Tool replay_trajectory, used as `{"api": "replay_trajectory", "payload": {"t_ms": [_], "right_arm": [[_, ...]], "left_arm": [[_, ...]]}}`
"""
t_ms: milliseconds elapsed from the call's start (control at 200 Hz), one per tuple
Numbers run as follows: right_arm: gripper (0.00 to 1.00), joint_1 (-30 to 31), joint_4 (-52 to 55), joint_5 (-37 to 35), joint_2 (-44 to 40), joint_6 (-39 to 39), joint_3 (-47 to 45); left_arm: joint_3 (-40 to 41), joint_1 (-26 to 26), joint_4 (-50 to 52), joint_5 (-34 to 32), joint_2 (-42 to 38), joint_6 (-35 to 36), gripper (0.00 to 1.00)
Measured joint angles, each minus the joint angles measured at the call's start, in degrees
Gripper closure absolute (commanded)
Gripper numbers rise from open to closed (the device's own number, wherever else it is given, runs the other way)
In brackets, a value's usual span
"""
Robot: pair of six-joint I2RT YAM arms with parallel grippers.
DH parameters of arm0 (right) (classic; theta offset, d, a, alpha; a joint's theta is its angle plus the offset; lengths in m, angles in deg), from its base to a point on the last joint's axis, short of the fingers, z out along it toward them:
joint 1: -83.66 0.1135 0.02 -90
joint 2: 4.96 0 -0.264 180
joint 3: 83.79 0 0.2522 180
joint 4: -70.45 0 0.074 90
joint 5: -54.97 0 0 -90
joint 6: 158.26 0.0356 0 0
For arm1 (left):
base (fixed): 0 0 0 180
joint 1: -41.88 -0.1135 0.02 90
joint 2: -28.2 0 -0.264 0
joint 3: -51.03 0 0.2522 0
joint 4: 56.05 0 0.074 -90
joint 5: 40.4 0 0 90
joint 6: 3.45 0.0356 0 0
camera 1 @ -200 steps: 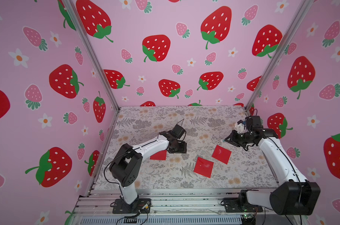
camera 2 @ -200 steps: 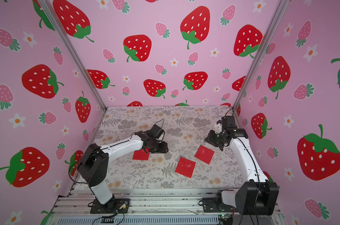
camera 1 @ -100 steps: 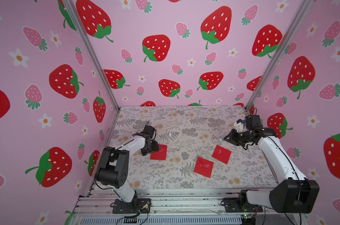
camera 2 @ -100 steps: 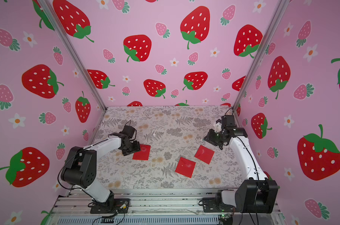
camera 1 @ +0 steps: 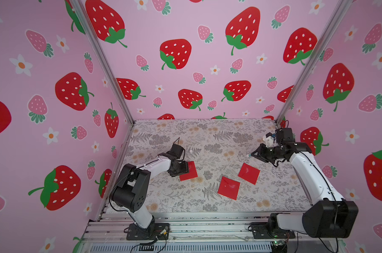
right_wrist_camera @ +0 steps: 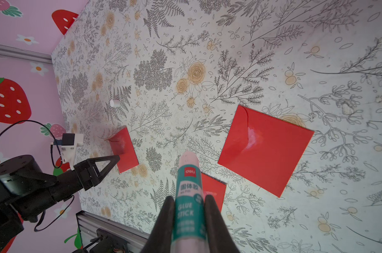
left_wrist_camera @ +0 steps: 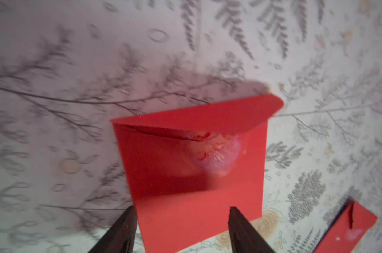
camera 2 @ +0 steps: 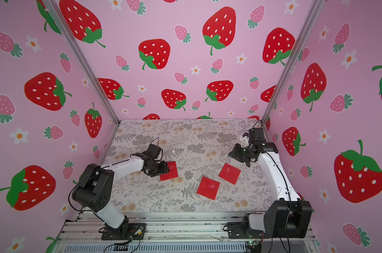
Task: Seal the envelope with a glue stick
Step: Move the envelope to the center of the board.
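Observation:
Three red envelopes lie on the floral table. The left envelope [camera 1: 191, 173] [camera 2: 171, 172] fills the left wrist view [left_wrist_camera: 198, 175]; its flap [left_wrist_camera: 207, 118] stands raised over a pale glue smear [left_wrist_camera: 218, 153]. My left gripper [camera 1: 184, 169] [camera 2: 164, 169] [left_wrist_camera: 181, 210] is open at its near edge, with nothing between the jaws. At the back right, my right gripper [camera 1: 254, 154] [camera 2: 231, 154] [right_wrist_camera: 187, 198] is shut on the glue stick [right_wrist_camera: 186, 175], a white tube with a teal label. The stick is uncapped and held above the table.
The middle envelope [camera 1: 228, 188] [camera 2: 208, 188] and the right envelope [camera 1: 249, 173] [right_wrist_camera: 264, 149] lie flat, each with a whitish glue mark. A small white cap-like piece [camera 1: 191, 151] [right_wrist_camera: 115, 103] sits behind the left envelope. Pink strawberry walls enclose three sides.
My left arm swung away to the left, then came back to the left envelope's edge. That envelope now lies slightly further right. The right arm has not moved.

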Motion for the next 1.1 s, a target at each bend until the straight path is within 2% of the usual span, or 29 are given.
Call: {"api": "replay_trajectory", "payload": {"t_ms": [160, 290, 360, 500, 585, 765, 930, 1101], "right_arm": [[1.00, 0.00, -0.02, 0.39, 0.35, 0.22, 0.15], [1.00, 0.00, -0.02, 0.52, 0.57, 0.33, 0.85], [1.00, 0.00, -0.02, 0.50, 0.57, 0.33, 0.90], [1.00, 0.00, -0.02, 0.74, 0.87, 0.33, 0.90], [1.00, 0.00, -0.02, 0.87, 1.31, 0.35, 0.90], [1.00, 0.00, 0.02, 0.96, 1.51, 0.33, 1.09], [1.00, 0.00, 0.09, 0.94, 1.64, 0.33, 2.29], [1.00, 0.02, 0.15, 0.94, 1.70, 0.35, 2.56]], "left_arm": [[-2.32, 7.39, -1.64, 1.90, 2.38, -2.01, 0.36], [-2.95, 9.20, -0.79, 0.76, 2.32, -1.05, 0.38], [-2.97, 9.09, 1.38, -2.25, 0.90, 0.55, 0.39], [-4.11, 7.19, 5.20, -7.48, -2.38, 5.51, 0.48], [-5.90, 4.90, 5.66, -9.35, -2.12, 8.92, 0.48], [-10.71, 0.87, 5.60, -8.04, 3.91, 15.10, 0.53], [-12.17, 0.81, 5.51, -6.01, 8.55, 18.53, 0.62], [-12.13, 0.90, 5.66, -5.35, 8.72, 20.06, 0.68]]}}
